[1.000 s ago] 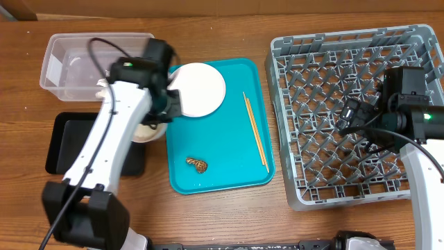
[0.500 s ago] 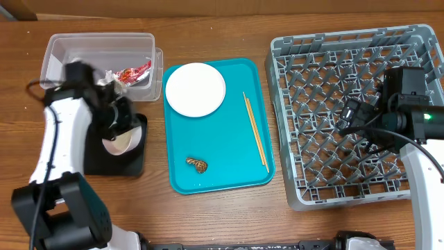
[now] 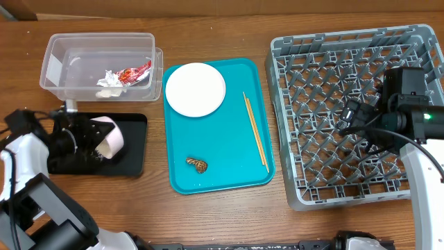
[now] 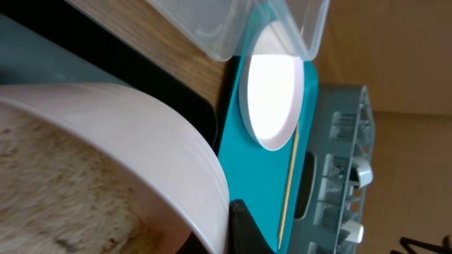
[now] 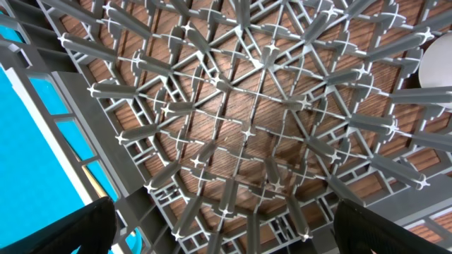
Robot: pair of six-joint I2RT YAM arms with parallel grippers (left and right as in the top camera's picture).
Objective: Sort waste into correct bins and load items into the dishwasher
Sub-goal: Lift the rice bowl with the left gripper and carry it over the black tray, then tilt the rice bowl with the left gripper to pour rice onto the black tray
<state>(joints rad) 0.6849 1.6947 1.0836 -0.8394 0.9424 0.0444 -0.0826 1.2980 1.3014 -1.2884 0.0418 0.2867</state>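
My left gripper point(image 3: 89, 141) is shut on the rim of a pale pink bowl point(image 3: 109, 134) and holds it tipped on its side over the black tray point(image 3: 132, 163). In the left wrist view the bowl point(image 4: 141, 141) fills the lower left of the frame, with pale residue inside and one finger point(image 4: 240, 227) against its rim. The clear tub point(image 3: 59, 62) holds the red-and-white wrapper point(image 3: 133, 72) and the tissue wad point(image 3: 109, 78). A white plate point(image 3: 195, 89), chopsticks point(image 3: 254, 130) and a brown scrap point(image 3: 197, 164) lie on the teal tray. My right gripper point(image 5: 226, 229) is open and empty above the grey dish rack point(image 3: 347, 52).
The teal serving tray point(image 3: 229, 163) lies in the middle, between the black tray and the rack. The right arm point(image 3: 409, 104) hangs over the rack's right half. The rack's upright pegs point(image 5: 247, 134) are right below the right gripper. The tub's lid edge point(image 3: 159, 62) sticks out beside the teal tray.
The left arm has swung left from beside the teal tray to over the black tray, carrying the pink bowl, and has tipped it onto its side. The right arm has not moved.
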